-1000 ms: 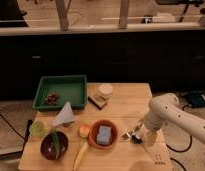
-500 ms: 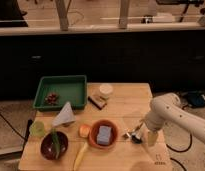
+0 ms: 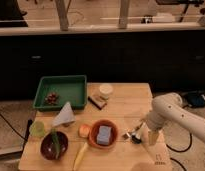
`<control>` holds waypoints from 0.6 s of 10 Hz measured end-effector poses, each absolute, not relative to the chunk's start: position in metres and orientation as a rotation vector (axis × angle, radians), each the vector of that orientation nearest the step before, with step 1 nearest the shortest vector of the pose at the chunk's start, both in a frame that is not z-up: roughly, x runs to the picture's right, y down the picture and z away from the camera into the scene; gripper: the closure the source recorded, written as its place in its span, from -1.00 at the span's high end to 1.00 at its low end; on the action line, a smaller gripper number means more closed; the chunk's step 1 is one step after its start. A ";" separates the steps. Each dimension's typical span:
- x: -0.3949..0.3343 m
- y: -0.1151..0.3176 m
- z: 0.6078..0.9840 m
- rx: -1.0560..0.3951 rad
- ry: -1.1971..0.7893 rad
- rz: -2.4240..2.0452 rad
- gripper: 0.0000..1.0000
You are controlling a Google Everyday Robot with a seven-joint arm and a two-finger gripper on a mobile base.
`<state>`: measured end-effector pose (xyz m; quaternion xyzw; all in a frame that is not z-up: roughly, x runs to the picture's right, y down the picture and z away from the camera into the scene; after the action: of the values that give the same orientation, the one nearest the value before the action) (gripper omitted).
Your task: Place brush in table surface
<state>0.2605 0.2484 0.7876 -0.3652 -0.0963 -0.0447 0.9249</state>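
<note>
**Inspector:** Camera view, the only one. Where is the gripper?

**Assistant:** The gripper (image 3: 145, 136) is low over the table surface (image 3: 131, 102). It is near the picture-right edge and closer to the near edge than the far one. The white arm (image 3: 171, 107) comes in over that right edge and bends down to it.

**Inspector:** Grip state?

**Assistant:** Cannot tell. The view does not show whether it is released or clenched.

**Inspector:** The brush?

**Assistant:** The brush (image 3: 132, 132) is just beside the gripper, on the side toward the table's middle. Its pale handle slants up toward the gripper. The dark bristle head is the lowest part, down at the planks. I cannot tell whether the gripper is touching it.

**Inspector:** Nearest items?

**Assistant:** The orange bowl (image 3: 102, 122) is near the bristle head but apart from it, by the middle of the near edge, with a blue sponge (image 3: 103, 135) inside. A yellow-handled utensil (image 3: 80, 155) lies beside the bowl, running toward the near edge.

**Inspector:** The rest?

**Assistant:**
- **Far left corner:** a green tray (image 3: 61, 78) with something small and reddish inside.
- **Middle of the far edge:** a white cup (image 3: 105, 90) with a small dark block (image 3: 97, 101) just beside it.
- **Left edge:** a pale cone-shaped item (image 3: 64, 115) and a small green cup (image 3: 37, 129).
- **Near left corner:** a dark red bowl (image 3: 43, 150) holding something green.
- **Near right corner:** a dark logo mark (image 3: 158, 161).
</note>
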 end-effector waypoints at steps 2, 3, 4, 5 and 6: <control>0.259 0.247 0.789 -0.757 -0.220 -0.114 0.60; 0.258 0.248 0.791 -0.764 -0.230 -0.125 0.60; 0.258 0.249 0.793 -0.772 -0.239 -0.131 0.60; 0.258 0.251 0.795 -0.780 -0.247 -0.133 0.60; 0.258 0.253 0.797 -0.786 -0.258 -0.134 0.59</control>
<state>0.2583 0.2531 0.7973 -0.3816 -0.1253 -0.0652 0.9135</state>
